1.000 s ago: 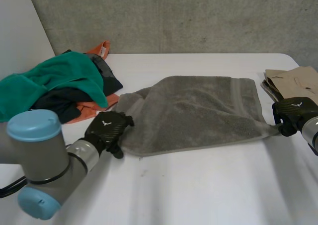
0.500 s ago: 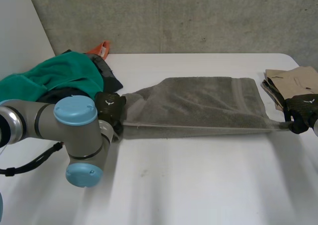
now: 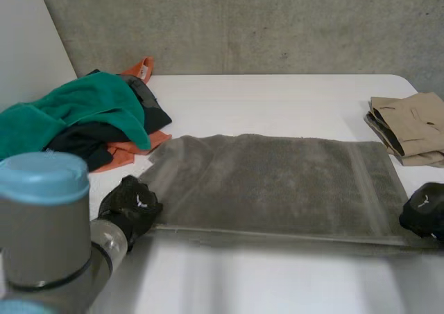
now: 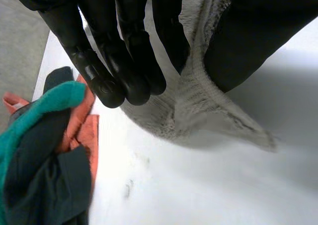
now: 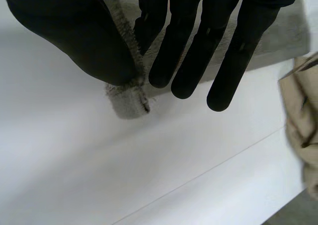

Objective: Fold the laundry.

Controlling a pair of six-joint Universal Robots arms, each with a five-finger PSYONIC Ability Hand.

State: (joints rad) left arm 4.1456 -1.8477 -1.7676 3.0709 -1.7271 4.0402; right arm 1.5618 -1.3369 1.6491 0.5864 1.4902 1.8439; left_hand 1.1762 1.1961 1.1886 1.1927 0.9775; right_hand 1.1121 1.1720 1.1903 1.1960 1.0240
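Two black hands hold one grey terry towel stretched flat over the white tabletop. The left hand pinches its near left corner between thumb and fingers. The right hand pinches its near right corner likewise. A heap of green, dark and orange clothes lies beside the towel's left end, and a folded tan garment lies near its far right corner.

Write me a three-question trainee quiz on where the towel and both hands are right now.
1. True or false: the grey towel lies on top of the folded tan garment.
2. What does the left hand hold? A: a corner of the towel. B: the middle of the towel. C: nothing.
3. Fill in: the right hand pinches the towel between thumb and fingers at one ____.
Key: 1 false, they lie apart; 2 A; 3 corner.
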